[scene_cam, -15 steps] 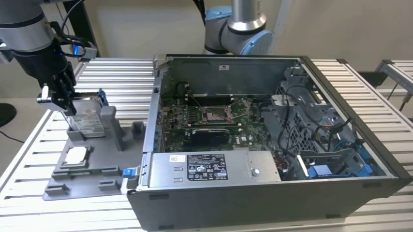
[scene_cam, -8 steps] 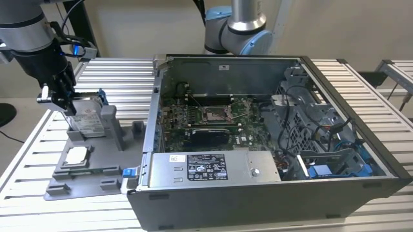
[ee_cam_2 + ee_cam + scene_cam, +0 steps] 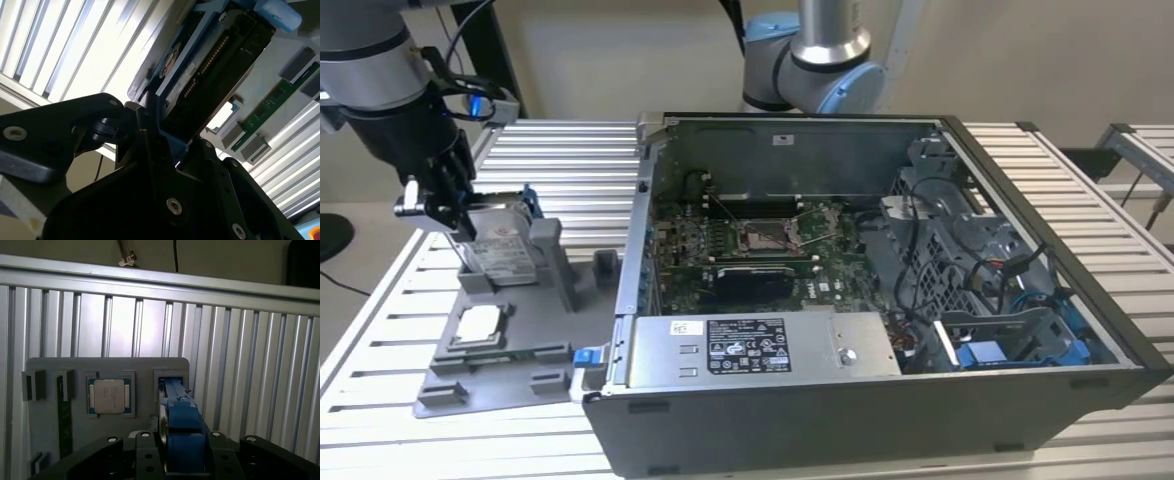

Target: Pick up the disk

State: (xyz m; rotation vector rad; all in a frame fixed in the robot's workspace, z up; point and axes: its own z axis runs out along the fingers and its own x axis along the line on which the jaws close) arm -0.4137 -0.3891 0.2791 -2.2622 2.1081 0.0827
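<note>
The disk [image 3: 502, 246], silver-grey with a white label and a blue frame, stands on edge in a slot of the grey fixture plate [image 3: 520, 375] at the exterior view's left. My gripper [image 3: 454, 225] comes down from above and is shut on the disk's upper end. In the first wrist view the blue frame of the disk [image 3: 182, 432] sits clamped in the gripper [image 3: 182, 442], with a black finger [image 3: 145, 445] pressed on each side. The second wrist view shows the disk [image 3: 210, 65] edge-on, reaching away from the gripper [image 3: 172, 142]. Whether its lower edge is out of the slot, I cannot tell.
A small square silver chip [image 3: 478, 323] lies on the fixture plate near the disk, beside a green memory stick [image 3: 270, 102]. An open computer case [image 3: 787, 120] with a grey power box [image 3: 761, 345] fills the table's middle and right. A second arm [image 3: 814, 60] stands behind it.
</note>
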